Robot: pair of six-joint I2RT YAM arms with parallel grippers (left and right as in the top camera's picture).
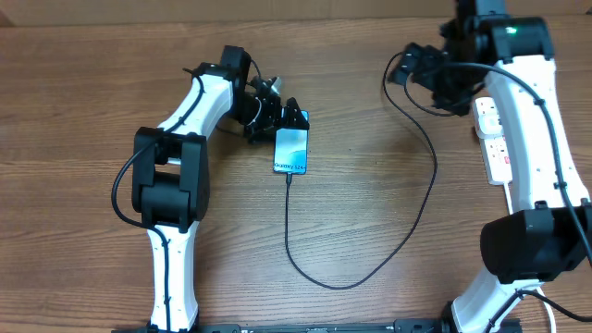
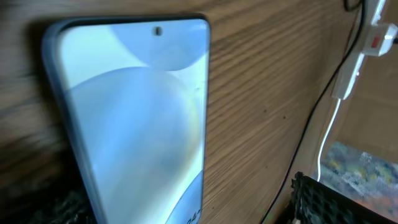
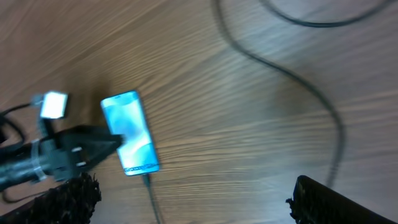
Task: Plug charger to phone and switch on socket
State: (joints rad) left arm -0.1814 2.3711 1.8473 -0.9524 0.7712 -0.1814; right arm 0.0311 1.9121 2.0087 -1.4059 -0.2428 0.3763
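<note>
On the brown wooden bench (image 1: 370, 231), a white oblong power strip (image 1: 495, 139) is laid well right of the slim blue-screened phone (image 1: 290, 151), whose lower end is met by the thin black charger cable (image 1: 288, 217); left fingers (image 2: 323, 199) are held released beside the phone, right fingers (image 3: 336, 199) released and empty

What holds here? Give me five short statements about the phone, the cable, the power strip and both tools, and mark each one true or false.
1. The phone lies screen up on the table. True.
2. The charger cable meets the phone at the end by the Galaxy S24 text. True.
3. The right tool is shut on the charger cable. False: it is open, with nothing between its fingers.
4. The power strip lies beside the left arm. False: it lies by the right arm.
5. The left tool is at the phone's end away from the cable. True.
</note>
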